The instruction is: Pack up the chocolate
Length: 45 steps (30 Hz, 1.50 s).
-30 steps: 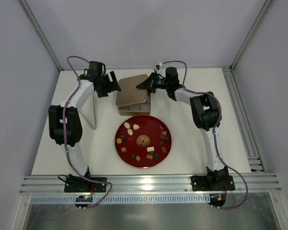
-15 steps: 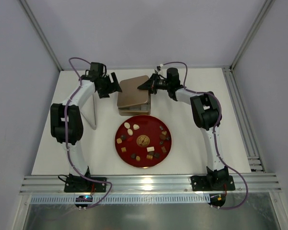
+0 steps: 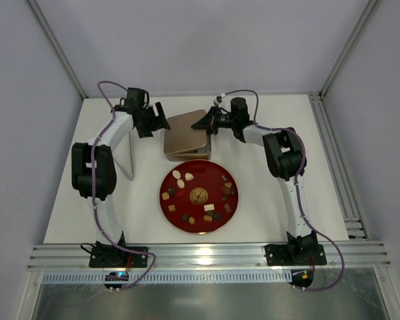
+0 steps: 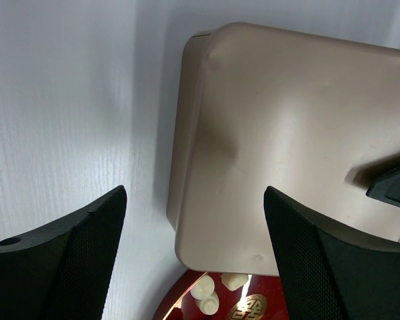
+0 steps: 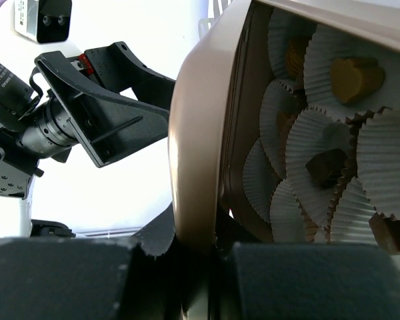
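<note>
We find no text we can read — only a gold emblem at the centre of the red plate, its marks too stylised to make out.

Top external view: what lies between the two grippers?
The tan box lid spans the stretch between left gripper and right gripper, which clamps its edge; the top view shows this.

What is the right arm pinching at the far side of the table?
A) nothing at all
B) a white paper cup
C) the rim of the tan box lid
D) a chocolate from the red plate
C: in the right wrist view the right fingers clamp the rim of the tan lid, with white paper cups showing past it.
</note>
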Each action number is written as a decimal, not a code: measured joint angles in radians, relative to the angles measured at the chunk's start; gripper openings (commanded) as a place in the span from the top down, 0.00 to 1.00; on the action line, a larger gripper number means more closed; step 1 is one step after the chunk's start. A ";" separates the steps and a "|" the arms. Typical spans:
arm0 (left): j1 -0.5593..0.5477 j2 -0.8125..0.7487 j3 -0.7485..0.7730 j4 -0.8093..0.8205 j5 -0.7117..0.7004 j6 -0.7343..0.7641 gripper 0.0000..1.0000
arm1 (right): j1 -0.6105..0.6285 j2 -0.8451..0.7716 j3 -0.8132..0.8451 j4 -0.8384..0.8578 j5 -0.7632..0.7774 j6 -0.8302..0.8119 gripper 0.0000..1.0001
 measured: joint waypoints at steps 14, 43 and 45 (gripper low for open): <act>-0.016 0.038 0.000 -0.005 -0.012 0.000 0.19 | -0.024 0.000 -0.001 -0.006 0.001 0.006 0.66; -0.039 0.084 0.008 0.000 -0.004 -0.006 0.20 | -0.111 -0.045 -0.091 -0.126 0.018 -0.125 0.57; -0.040 0.086 0.011 0.000 -0.005 -0.006 0.20 | -0.117 -0.055 -0.091 -0.154 0.025 -0.147 0.57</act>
